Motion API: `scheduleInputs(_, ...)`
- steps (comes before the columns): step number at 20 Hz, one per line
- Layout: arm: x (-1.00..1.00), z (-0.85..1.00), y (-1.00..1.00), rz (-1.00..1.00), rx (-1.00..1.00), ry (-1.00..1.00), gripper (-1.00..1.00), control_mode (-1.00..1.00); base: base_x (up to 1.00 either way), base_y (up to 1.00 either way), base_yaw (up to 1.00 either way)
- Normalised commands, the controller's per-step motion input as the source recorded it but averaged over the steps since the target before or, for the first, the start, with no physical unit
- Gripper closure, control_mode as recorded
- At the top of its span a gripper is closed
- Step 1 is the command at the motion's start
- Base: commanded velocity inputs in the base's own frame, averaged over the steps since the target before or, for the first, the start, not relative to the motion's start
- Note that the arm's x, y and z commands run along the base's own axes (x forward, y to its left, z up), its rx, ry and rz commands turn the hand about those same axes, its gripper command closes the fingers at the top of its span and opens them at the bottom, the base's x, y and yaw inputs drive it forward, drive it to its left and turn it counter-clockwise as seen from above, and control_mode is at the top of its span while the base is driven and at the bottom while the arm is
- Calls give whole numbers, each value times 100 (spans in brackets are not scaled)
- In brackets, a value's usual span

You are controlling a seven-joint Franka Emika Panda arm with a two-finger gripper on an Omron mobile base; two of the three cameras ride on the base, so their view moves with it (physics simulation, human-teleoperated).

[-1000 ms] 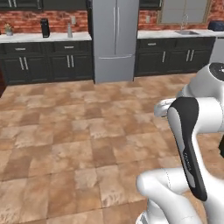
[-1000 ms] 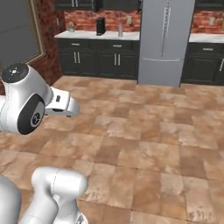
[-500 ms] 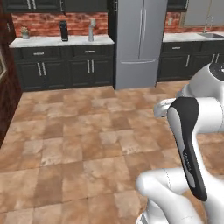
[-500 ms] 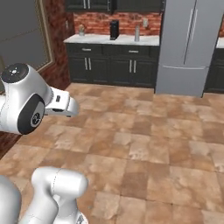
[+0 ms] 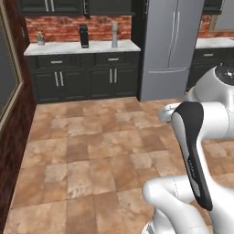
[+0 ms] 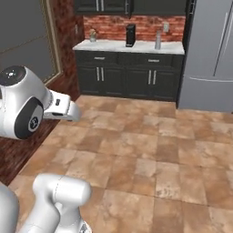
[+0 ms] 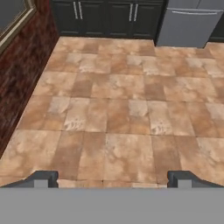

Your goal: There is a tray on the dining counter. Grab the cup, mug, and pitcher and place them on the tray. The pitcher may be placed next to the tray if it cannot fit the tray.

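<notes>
A slim grey pitcher (image 5: 114, 35) (image 6: 158, 39) stands on the far marble counter (image 5: 64, 47) backed by red brick, right of a black coffee machine (image 5: 83, 35) (image 6: 130, 35). In the hand view my gripper (image 7: 113, 179) is open, its two dark fingertips (image 7: 43, 177) wide apart over bare brown floor tiles, nothing between them. It is far from the pitcher. The tray, the dining counter, the cup and the mug are out of view.
A steel fridge (image 5: 171, 45) (image 6: 211, 54) stands right of the counter, between dark cabinets (image 5: 82, 80). A brick wall with a framed window (image 5: 8, 91) (image 6: 27, 45) runs along the left. A small plant (image 5: 40, 37) sits at the counter's left end. Tiled floor (image 7: 127, 100) stretches ahead.
The whole picture has slid right as the base turned left: counter and fridge shifted right, and the brick wall with the window came in at the left. The arm's pose is unchanged.
</notes>
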Motion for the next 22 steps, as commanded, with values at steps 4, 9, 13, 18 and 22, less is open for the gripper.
scheduleInputs(4,0,0,0,0,0,0,-100,100,100,0,0)
scheduleInputs(9,0,0,0,0,0,0,-100,100,100,-13,0)
scheduleInputs(13,0,0,0,0,0,0,-100,100,100,-37,0)
scheduleInputs(18,0,0,0,0,0,0,-100,100,100,-56,0)
scheduleInputs(22,0,0,0,0,0,0,-100,100,99,-59,0)
